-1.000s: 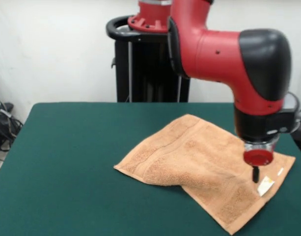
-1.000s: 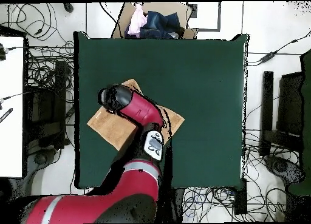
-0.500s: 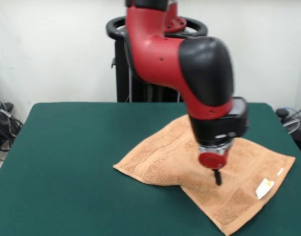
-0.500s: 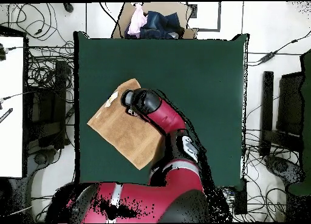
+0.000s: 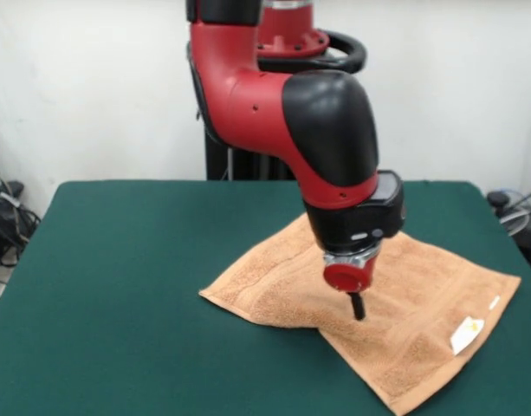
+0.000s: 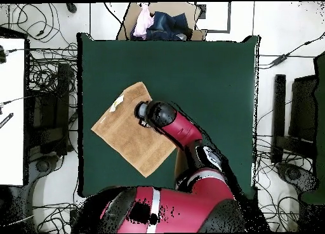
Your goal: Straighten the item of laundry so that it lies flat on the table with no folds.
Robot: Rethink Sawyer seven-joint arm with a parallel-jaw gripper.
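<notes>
Downward, fingers (image 5: 358,308) close together above towel (image 5: 404,303)

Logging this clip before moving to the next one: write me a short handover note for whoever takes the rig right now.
Pincer: well above the middle of the towel; open or shut cannot be told, and it holds nothing that shows.
Towel: lies toward one side of the green table, turned cornerwise, with the white label face up near one corner.
Done: most of the towel is spread out.
Left: a fold or raised ridge remains along the front edge under the arm; the far side also looks doubled, though that is hard to confirm. Flatten these.
</notes>
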